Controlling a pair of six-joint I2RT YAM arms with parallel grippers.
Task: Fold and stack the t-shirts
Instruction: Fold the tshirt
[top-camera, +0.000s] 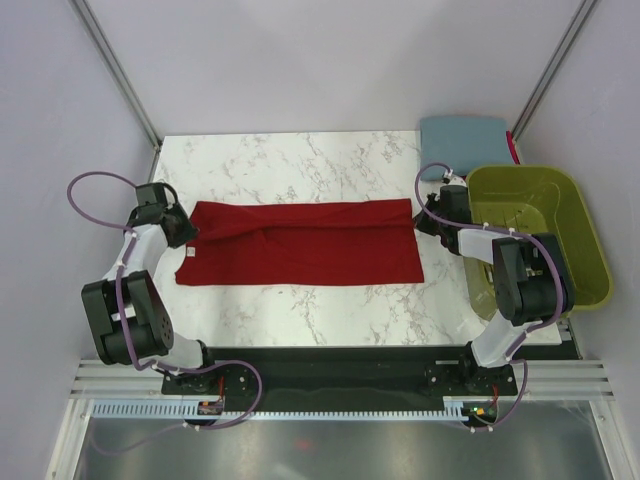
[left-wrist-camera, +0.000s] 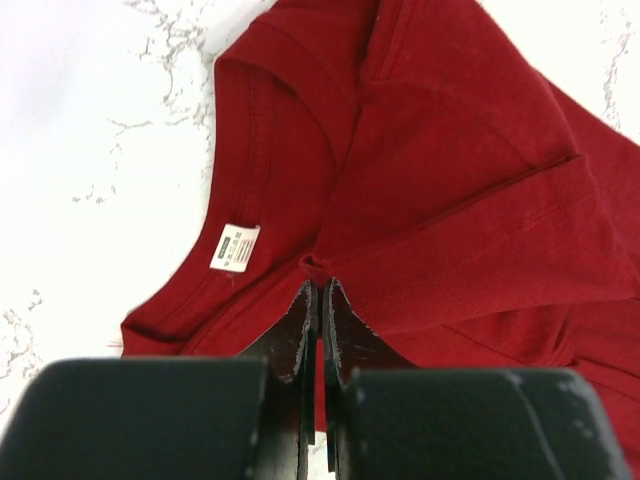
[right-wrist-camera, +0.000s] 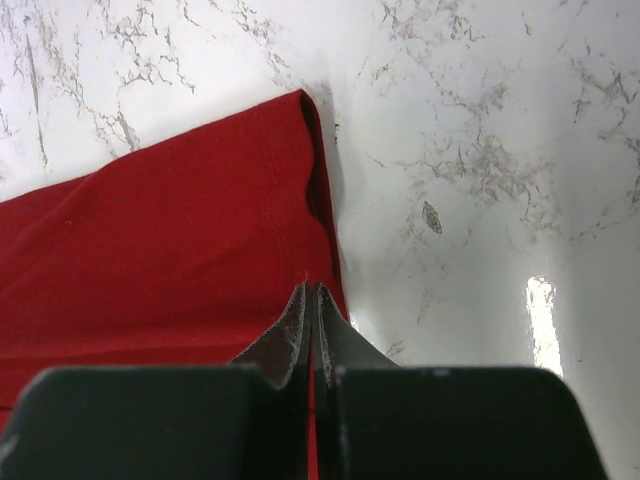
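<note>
Left jaws, closest to the lens, are clamping tight on a pinch of the dark red t-shirt just beside the ribbed collar and its white label. Right jaws are likewise clenching the hem edge at the shirt's opposite end. You're holding it by both ends, and it's lying flat across the middle of the marble surface as a long band with sleeves tucked in, so I'm judging the lengthwise fold done and the crosswise folds pending. Slate blue-grey t-shirt is sitting folded into a neat square at the far right corner, beyond the olive plastic basket; the red one isn't stacked on it yet. Cloth is reading as soft matte knit with stitched hems; surface is looking hard and glossy.
</note>
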